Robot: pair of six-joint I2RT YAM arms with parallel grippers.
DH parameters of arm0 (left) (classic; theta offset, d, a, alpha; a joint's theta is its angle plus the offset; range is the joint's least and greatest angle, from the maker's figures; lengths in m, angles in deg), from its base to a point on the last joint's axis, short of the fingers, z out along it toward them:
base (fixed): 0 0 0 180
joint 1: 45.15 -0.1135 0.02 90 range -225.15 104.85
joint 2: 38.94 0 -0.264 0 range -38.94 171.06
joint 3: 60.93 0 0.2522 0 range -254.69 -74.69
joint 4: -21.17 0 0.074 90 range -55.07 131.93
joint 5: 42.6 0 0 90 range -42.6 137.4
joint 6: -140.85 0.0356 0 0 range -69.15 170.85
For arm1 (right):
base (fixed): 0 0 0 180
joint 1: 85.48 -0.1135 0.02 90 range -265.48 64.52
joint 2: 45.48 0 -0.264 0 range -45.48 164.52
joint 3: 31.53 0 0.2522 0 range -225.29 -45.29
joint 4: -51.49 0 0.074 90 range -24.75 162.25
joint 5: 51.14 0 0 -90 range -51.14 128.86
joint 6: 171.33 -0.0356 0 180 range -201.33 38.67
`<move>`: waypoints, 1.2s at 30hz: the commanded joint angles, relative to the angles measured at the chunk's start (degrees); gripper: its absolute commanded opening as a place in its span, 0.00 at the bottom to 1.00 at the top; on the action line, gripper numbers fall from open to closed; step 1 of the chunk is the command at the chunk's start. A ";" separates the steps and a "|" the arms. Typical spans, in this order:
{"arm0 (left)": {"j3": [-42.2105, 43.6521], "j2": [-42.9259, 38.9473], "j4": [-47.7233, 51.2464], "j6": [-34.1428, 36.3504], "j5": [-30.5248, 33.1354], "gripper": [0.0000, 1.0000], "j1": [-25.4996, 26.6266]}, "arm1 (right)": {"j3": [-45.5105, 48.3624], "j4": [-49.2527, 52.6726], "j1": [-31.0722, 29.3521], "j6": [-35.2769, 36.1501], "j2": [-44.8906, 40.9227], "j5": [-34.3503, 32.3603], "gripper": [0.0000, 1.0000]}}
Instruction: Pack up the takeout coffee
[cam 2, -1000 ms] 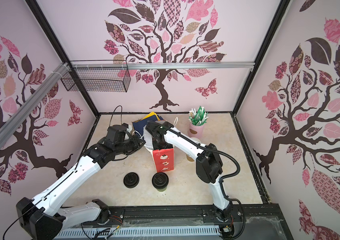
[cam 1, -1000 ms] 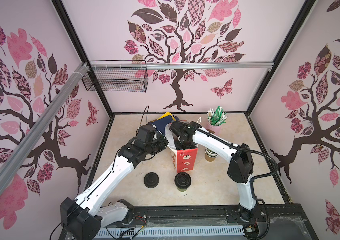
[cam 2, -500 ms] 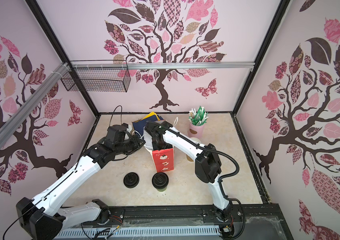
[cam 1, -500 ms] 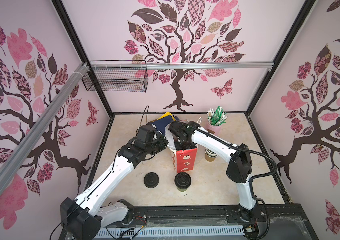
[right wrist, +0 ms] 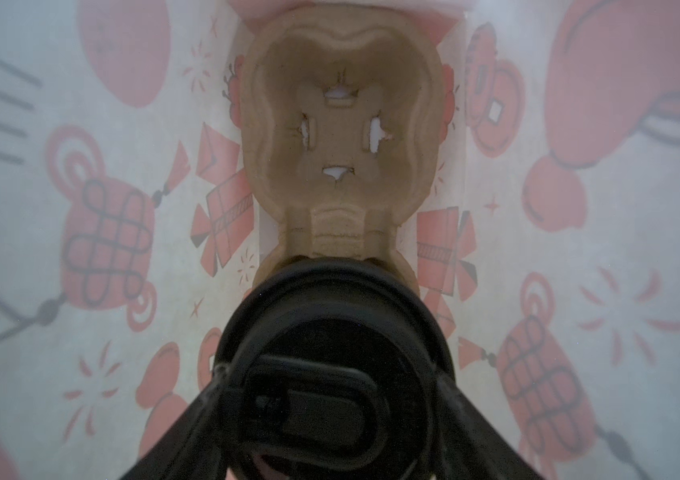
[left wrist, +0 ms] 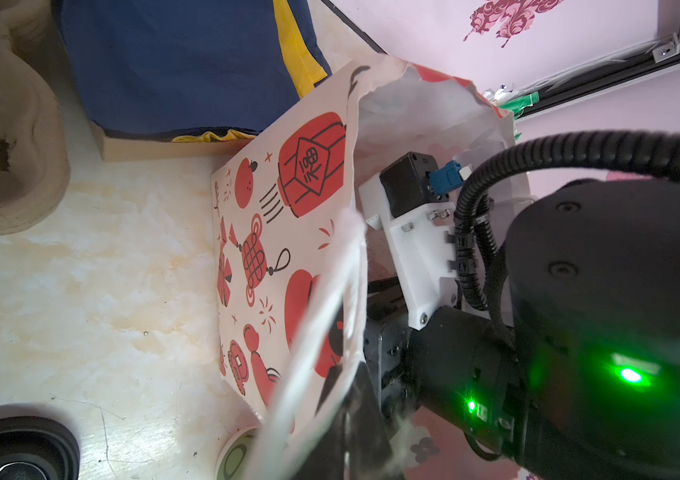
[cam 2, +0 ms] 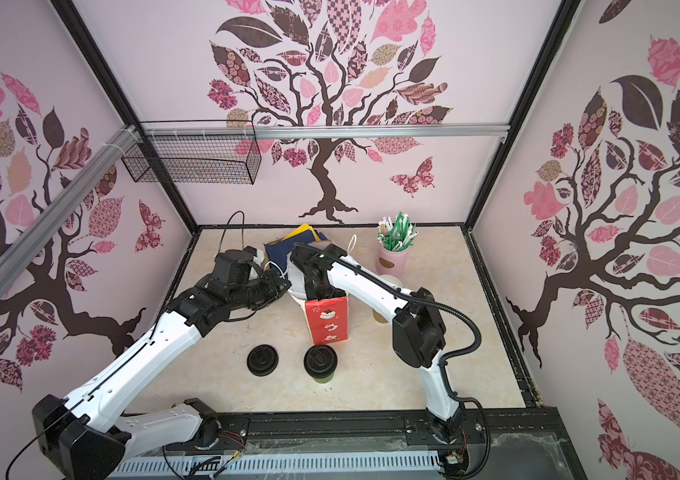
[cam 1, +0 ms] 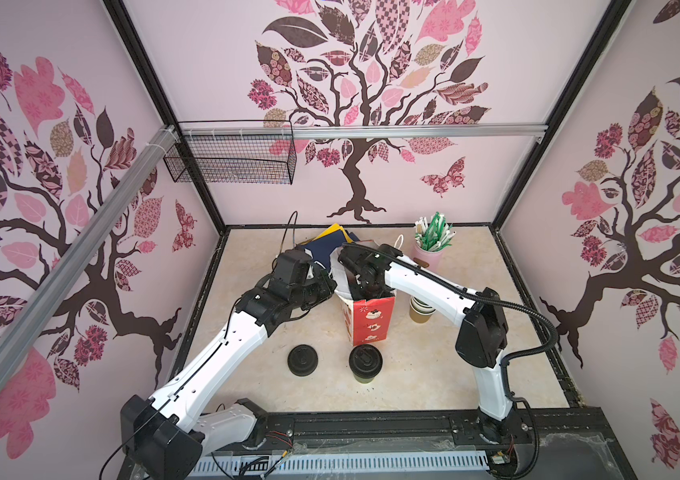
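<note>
Cup (right wrist: 332,365) in right claw (right wrist: 330,372) — round black lid

In both top views the bag (cam 1: 369,320) hides right hand (right wrist: 330,399) and lidded cup (right wrist: 332,328).

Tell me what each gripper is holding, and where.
Right gripper: lidded coffee cup, gripped around its lid. Left gripper: paper bag, pinched at its rim beside the handle.

Item: paper bag (left wrist: 288,249), white with red festive print. Marking: one black-line Chinese character set in a diamond on the red lantern motif (left wrist: 311,166). It is seen turned sideways in the left wrist view, possibly 福; reading uncertain.
</note>
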 commanded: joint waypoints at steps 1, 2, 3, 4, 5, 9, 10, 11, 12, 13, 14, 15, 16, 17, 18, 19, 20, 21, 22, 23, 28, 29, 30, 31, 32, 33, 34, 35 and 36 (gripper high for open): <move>-1.35 0.19 0.75 1.02 0.67 0.00 0.00 | 3.42 4.58 -0.79 0.52 3.05 1.95 0.56; -1.36 0.19 0.74 0.97 0.67 0.00 0.02 | 2.46 4.72 -0.82 0.34 2.68 1.66 0.56; -1.40 0.14 0.72 0.98 0.67 0.00 0.02 | 1.44 5.16 -0.80 0.29 2.46 1.26 0.56; -1.40 0.16 0.70 1.01 0.65 0.00 0.00 | -0.36 6.00 -0.76 0.20 2.42 0.97 0.56; -1.40 0.21 0.72 1.02 0.67 0.00 0.05 | -2.24 6.70 -0.77 0.02 2.39 0.55 0.56; -1.35 0.11 0.78 0.93 0.67 0.00 0.07 | -7.31 8.45 -0.69 -0.18 2.03 -1.01 0.56; -1.33 0.10 0.78 0.92 0.72 0.00 0.05 | -7.90 8.54 -0.69 -0.29 1.88 -1.30 0.56; -1.40 0.03 0.86 0.99 0.75 0.00 0.06 | -8.32 8.55 -0.65 -0.44 1.78 -1.50 0.56; -1.31 -0.03 0.87 1.02 0.76 0.00 0.01 | -8.48 8.47 -0.59 -0.55 1.62 -1.62 0.56; -1.29 -0.05 1.06 0.97 0.71 0.00 0.01 | -8.50 8.33 -0.59 -0.64 1.51 -1.70 0.56; -1.31 -0.05 1.05 1.02 0.75 0.00 0.03 | -8.35 8.22 -0.59 -0.64 1.43 -1.66 0.56; -1.25 -0.08 1.07 1.01 0.68 0.00 0.05 | -8.02 8.15 -0.63 -0.56 1.55 -1.62 0.56; -1.30 -0.20 1.09 1.04 0.67 0.00 0.00 | -7.46 8.07 -0.62 -0.48 1.66 -1.42 0.56; -1.27 -0.20 1.09 1.02 0.66 0.00 0.04 | -6.55 7.79 -0.63 -0.47 1.77 -1.12 0.56; -1.29 -0.20 1.09 1.02 0.67 0.00 0.00 | -5.61 7.17 -0.62 -0.46 1.65 -0.80 0.56; -1.31 -0.21 0.98 1.02 0.65 0.00 0.07 | -4.27 6.27 -0.62 -0.44 1.45 -0.57 0.56; -1.30 -0.18 0.92 1.02 0.58 0.00 0.08 | -2.77 5.44 -0.64 -0.44 1.30 -0.37 0.56; -1.40 -0.12 0.87 1.05 0.58 0.00 0.05 | -1.61 4.97 -0.59 -0.52 1.23 -0.22 0.56; -1.37 -0.07 0.87 1.10 0.58 0.00 0.01 | -0.33 4.53 -0.61 -0.47 1.26 0.05 0.56; -1.46 -0.08 0.78 1.10 0.48 0.00 0.05 | 0.92 3.82 -0.63 -0.40 1.21 0.31 0.56; -1.52 0.10 0.61 1.10 0.34 0.00 0.02 | 5.31 2.23 -0.59 -0.29 1.07 1.02 0.56; -1.50 0.08 0.62 1.08 0.35 0.00 0.02 | 5.82 2.21 -0.60 -0.26 1.07 1.18 0.56; -1.49 0.08 0.54 1.10 0.38 0.00 0.06 | 6.09 2.42 -0.62 -0.25 1.16 1.27 0.56; -1.49 0.05 0.53 1.14 0.40 0.00 0.04 | 6.17 2.85 -0.59 -0.28 1.24 1.28 0.56; -1.50 0.04 0.50 1.19 0.38 0.00 0.00 | 6.27 3.29 -0.60 -0.20 1.34 1.28 0.56; -1.54 0.11 0.44 1.19 0.33 0.00 0.05 | 6.32 3.69 -0.61 -0.21 1.42 1.21 0.56; -1.49 0.13 0.37 1.16 0.40 0.00 0.06 | 6.38 4.08 -0.66 -0.12 1.42 1.19 0.56; -1.55 0.17 0.35 1.11 0.40 0.00 0.06 | 6.57 4.57 -0.63 0.06 1.43 1.19 0.56; -1.61 0.17 0.30 1.10 0.40 0.00 0.01 | 6.73 5.00 -0.60 0.22 1.47 1.24 0.56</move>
